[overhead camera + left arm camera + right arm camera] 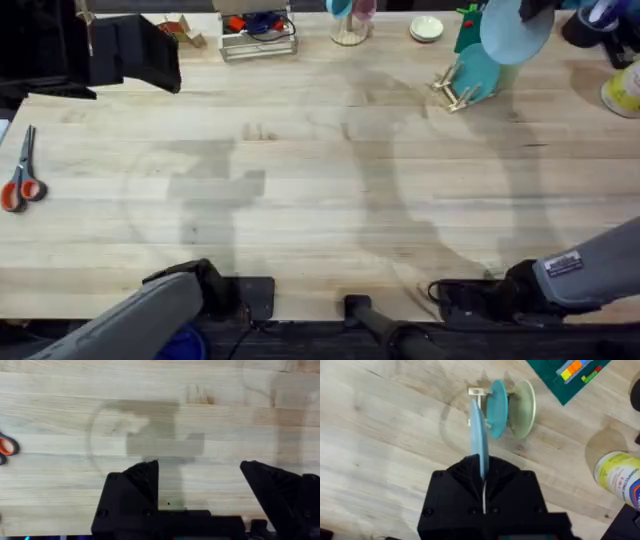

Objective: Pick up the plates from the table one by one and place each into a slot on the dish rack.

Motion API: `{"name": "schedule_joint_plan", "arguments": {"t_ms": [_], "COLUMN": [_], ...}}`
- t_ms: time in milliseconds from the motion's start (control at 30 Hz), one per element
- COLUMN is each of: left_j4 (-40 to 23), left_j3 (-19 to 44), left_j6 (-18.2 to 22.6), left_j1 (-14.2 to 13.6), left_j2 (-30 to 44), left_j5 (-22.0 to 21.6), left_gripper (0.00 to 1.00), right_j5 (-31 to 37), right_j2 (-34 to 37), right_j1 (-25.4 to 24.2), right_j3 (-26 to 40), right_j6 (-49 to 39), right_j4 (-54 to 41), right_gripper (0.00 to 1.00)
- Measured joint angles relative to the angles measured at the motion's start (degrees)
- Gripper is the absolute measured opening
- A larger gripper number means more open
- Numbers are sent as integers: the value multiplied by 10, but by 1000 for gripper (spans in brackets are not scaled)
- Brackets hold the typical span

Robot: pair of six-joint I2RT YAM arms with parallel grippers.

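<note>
Fingers [470, 477] of the right gripper [482, 472] were pressed together on the edge of the light blue plate [479, 435], which stood on edge out ahead of them. In the overhead view that plate [515, 30] hung up near one o'clock, just above the dish rack [455, 92]. Two more plates stood upright in the rack's slots: the teal plate [496, 407] in the middle and the pale cream plate [524, 406] beyond it. From above, the teal plate [478, 72] leaned against the light-wood pegs; the cream one could not be told apart there. Close past the rack in the right wrist view lay a green board [570, 375] with coloured blocks, and a yellow-labelled can [619, 477] stood well apart from it.

The left gripper [200, 472] hovered over bare table [150, 395] near ten o'clock, its black jaws spread wide with nothing between them. Orange-handled scissors [20, 182] lay at nine o'clock by the table edge [300, 200]. At twelve o'clock, along the far edge, sat a grey wire-frame tray [258, 38].
</note>
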Motion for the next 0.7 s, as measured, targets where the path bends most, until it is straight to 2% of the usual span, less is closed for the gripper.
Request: {"name": "schedule_joint_plan", "arguments": {"t_ms": [467,700], "left_j4": [0,0], "left_j3": [0,0], "left_j6": [0,0], "left_j1": [0,0], "left_j2": [0,0], "left_j5": [0,0], "left_gripper": [995,994], "right_j5": [0,0], "right_j2": [45,47], "right_j1": [-13,-13], "right_j3": [0,0], "right_j6": [-12,-13], "right_j4": [16,16], "right_gripper": [30,31]}}
